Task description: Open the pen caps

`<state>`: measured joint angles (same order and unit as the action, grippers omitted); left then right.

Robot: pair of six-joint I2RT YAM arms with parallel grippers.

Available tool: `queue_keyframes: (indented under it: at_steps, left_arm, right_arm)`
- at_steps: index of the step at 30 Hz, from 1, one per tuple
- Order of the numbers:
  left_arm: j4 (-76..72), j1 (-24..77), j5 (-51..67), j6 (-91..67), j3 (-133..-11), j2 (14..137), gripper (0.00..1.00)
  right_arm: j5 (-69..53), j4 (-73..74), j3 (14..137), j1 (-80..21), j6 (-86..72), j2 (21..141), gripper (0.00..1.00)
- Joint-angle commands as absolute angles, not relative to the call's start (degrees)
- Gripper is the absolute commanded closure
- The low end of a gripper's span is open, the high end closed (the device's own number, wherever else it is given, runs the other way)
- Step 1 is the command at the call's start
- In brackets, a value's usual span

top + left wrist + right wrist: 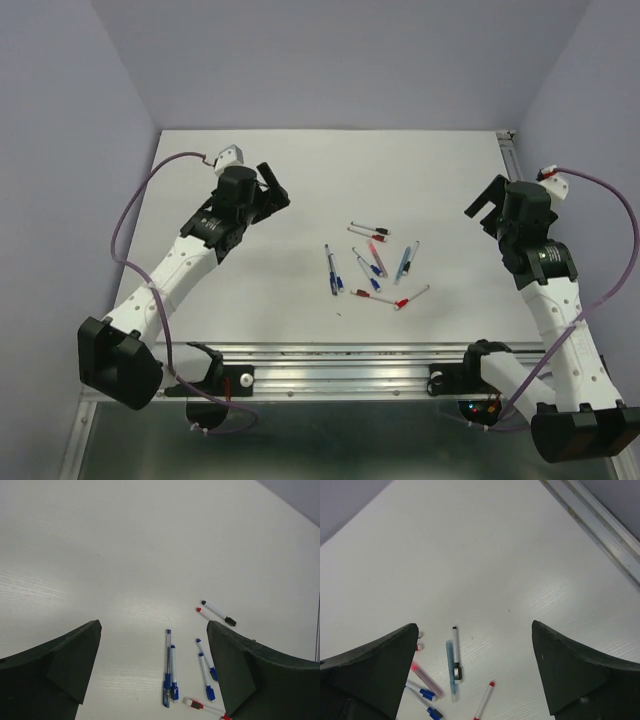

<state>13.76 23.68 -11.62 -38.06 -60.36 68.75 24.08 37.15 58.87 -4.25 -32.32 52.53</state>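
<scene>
My left claw (153, 625) wide, empty, upper left of top view. Right claw (475, 626) wide, empty, at right edge. Both hang apart from pile, I judge to keep pens visible. Pen caps (174, 692) on barrels, scattered centre of table (250, 300), none pulled yet.

Pen caps (174, 693) lie crowded (flanks open)

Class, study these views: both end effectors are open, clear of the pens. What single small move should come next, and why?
Likely lower the left end effector toward the two blue-capped pens at the cluster's left edge: it is open and empty, and those pens lie nearest it.
</scene>
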Motion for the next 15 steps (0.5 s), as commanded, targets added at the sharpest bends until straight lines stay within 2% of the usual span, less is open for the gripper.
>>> queue_keyframes:
  at_steps: [1,7,10,15]
  left_arm:
    - [15.64,27.59,-10.02,-38.67,-60.12,71.61,0.01]
    - [18.02,34.35,-8.88,-40.34,-60.29,79.43,0.02]
    - [17.84,36.56,-7.83,-40.70,-61.16,82.95,0.05]
    - [17.58,39.28,-6.95,-40.69,-63.89,88.58,0.06]
  right_arm:
    - [23.57,32.44,57.14,-4.48,-27.89,49.49,0.00]
    - [24.87,26.99,52.21,-4.48,-32.44,47.64,0.00]
    - [18.48,24.09,51.41,-4.40,-28.04,48.33,0.00]
    - [16.26,24.26,50.71,-4.48,-27.51,50.97,0.00]
